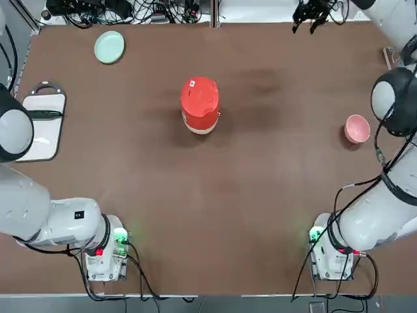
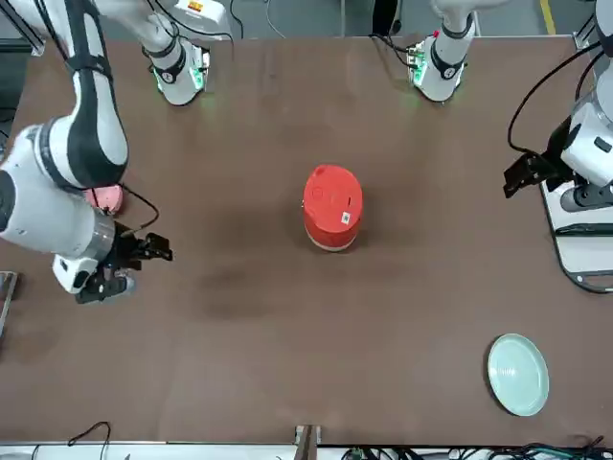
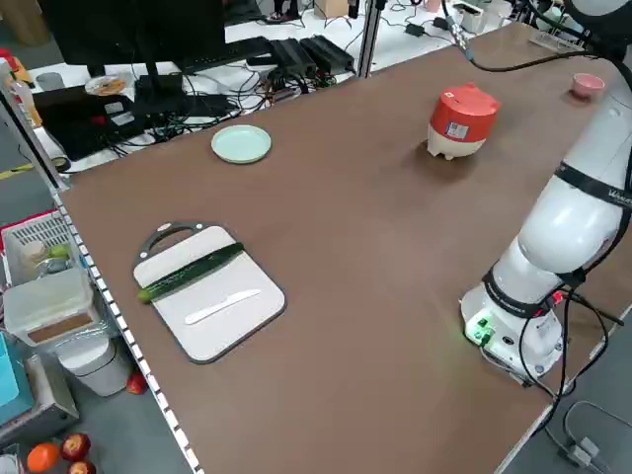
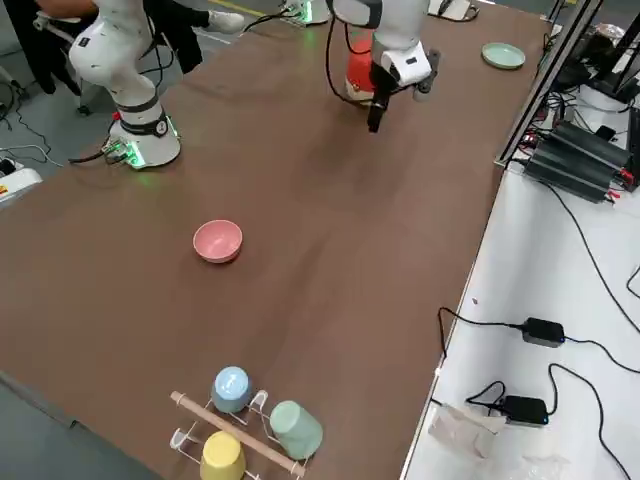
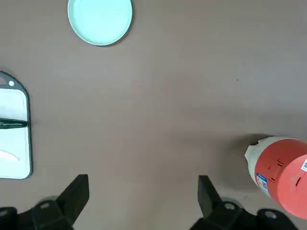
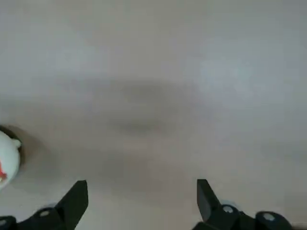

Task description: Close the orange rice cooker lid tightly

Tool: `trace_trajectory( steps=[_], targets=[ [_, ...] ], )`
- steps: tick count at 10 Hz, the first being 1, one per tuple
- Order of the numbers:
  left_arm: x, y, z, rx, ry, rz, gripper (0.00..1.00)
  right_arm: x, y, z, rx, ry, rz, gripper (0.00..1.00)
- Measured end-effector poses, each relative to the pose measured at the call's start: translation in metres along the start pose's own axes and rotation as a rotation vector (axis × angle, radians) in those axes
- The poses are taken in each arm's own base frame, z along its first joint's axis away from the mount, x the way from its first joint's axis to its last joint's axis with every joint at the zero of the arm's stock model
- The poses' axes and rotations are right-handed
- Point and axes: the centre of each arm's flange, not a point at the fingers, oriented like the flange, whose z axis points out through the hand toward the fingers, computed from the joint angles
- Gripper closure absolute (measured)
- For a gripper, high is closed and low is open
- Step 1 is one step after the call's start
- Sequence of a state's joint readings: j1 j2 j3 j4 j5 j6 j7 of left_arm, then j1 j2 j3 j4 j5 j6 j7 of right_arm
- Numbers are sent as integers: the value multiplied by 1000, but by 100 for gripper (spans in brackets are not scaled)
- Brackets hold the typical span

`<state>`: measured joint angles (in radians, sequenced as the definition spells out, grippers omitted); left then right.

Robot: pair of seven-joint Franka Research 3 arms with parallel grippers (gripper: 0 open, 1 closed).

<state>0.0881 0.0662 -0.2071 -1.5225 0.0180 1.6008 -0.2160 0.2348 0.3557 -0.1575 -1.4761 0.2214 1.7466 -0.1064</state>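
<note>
The orange rice cooker (image 1: 199,112) stands upright mid-table, also in the front view (image 2: 331,222) and at one edge of the left wrist view (image 5: 280,175). Its lid (image 1: 199,92), with the small white sticker, lies down over the pot; no inner bowl shows, and I cannot tell whether it is latched. My left gripper (image 5: 144,199) hangs open high over the table's left side, well away from the cooker (image 2: 515,182). The right gripper (image 6: 141,199) is open too, raised over the far right of the table (image 1: 311,14), with nothing between its fingers.
A pale green plate (image 1: 109,47) lies at the far left. A white cutting board (image 3: 212,291) with a cucumber and a knife sits at the left edge. A pink bowl (image 1: 357,128) is on the right. A cup rack (image 4: 245,425) stands beyond it.
</note>
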Motion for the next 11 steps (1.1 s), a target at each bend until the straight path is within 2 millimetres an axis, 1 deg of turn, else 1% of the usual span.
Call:
trace_trajectory(
  steps=[1, 2, 3, 6, 7, 8, 9, 10, 11],
  targets=[
    [0, 0, 0, 0, 0, 0, 0, -7, 3, -21, -16, -34, 1, 0],
    [0, 0, 0, 0, 0, -1, 0, -13, 1, -41, -24, -57, 4, 0],
    [0, -1, 0, 0, 0, -1, 0, -18, 1, -55, -36, -71, 12, 0],
    [0, -1, 0, -1, 0, -1, 0, -40, 18, -91, -103, -72, 67, 0],
    [0, -2, 0, -1, 0, -3, 0, -48, 26, -102, -128, -45, 78, 0],
    [1, -4, 0, -1, 0, -7, 0, -56, 34, -106, -155, -14, 74, 0],
    [1, -6, 0, -1, 0, -11, 0, -65, 38, -104, -179, 9, 51, 0],
    [2, -8, 0, -1, 0, -14, 0, -75, 38, -101, -194, 23, 33, 0],
    [2, -8, 0, -1, 1, -14, 0, -86, 35, -104, -202, 32, 24, 0]
  ],
)
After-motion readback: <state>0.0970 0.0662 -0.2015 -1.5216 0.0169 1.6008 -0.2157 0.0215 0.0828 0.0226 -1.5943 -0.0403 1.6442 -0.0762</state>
